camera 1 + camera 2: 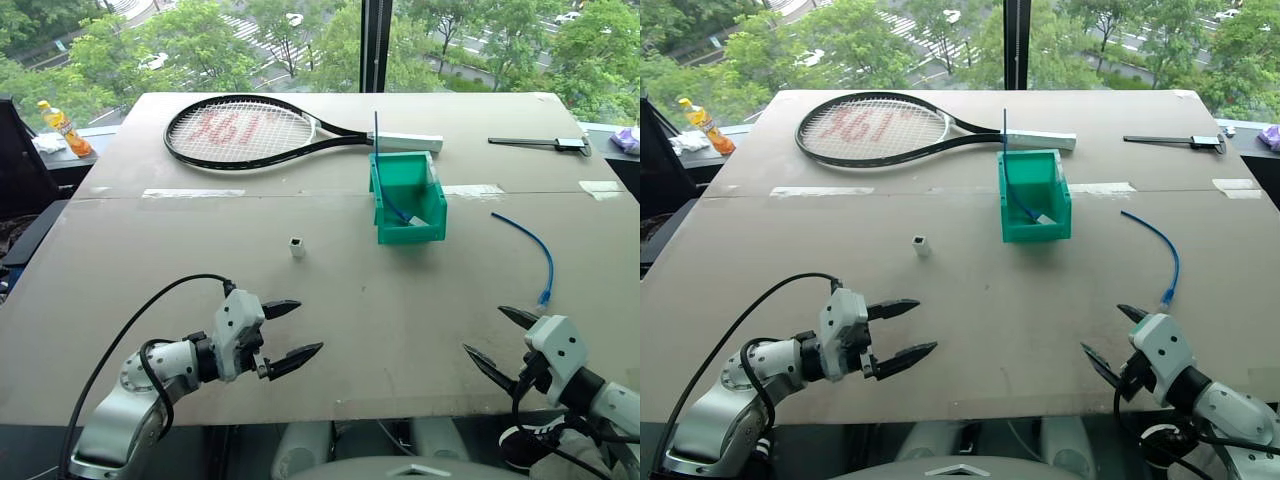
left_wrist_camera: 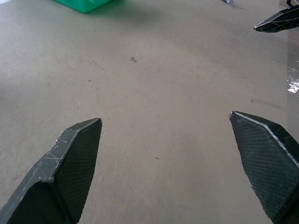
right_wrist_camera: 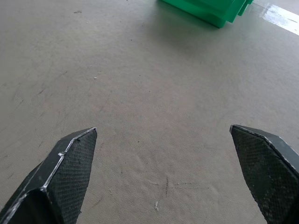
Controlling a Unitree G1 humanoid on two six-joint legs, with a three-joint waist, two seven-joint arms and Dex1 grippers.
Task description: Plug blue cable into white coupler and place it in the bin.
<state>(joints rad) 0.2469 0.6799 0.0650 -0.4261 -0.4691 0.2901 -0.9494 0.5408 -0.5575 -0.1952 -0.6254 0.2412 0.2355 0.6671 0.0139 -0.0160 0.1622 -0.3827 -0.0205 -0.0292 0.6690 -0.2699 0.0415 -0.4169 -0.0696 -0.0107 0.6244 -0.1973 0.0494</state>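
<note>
The thin blue cable (image 1: pixel 530 244) lies in an arc on the table's right side, a clear plug at its near end. A tiny white coupler (image 1: pixel 297 247) stands on the table left of centre. The teal-green bin (image 1: pixel 406 199) sits past the middle, with a stiffer blue cable (image 1: pixel 377 150) standing up in it. Near the front left my left gripper (image 1: pixel 296 329) hovers open, holding nothing, well short of the coupler. At the front right my right gripper (image 1: pixel 500 340) is open too, just in front of the blue cable's near plug. The bin (image 3: pixel 210 10) shows far ahead in the right wrist view.
A black tennis racket (image 1: pixel 250 132) lies across the back of the table behind the bin. A dark tool (image 1: pixel 540 143) rests at the back right. An orange bottle (image 1: pixel 65 128) stands off the table's back left corner. Tape strips (image 1: pixel 192 193) mark the board seam.
</note>
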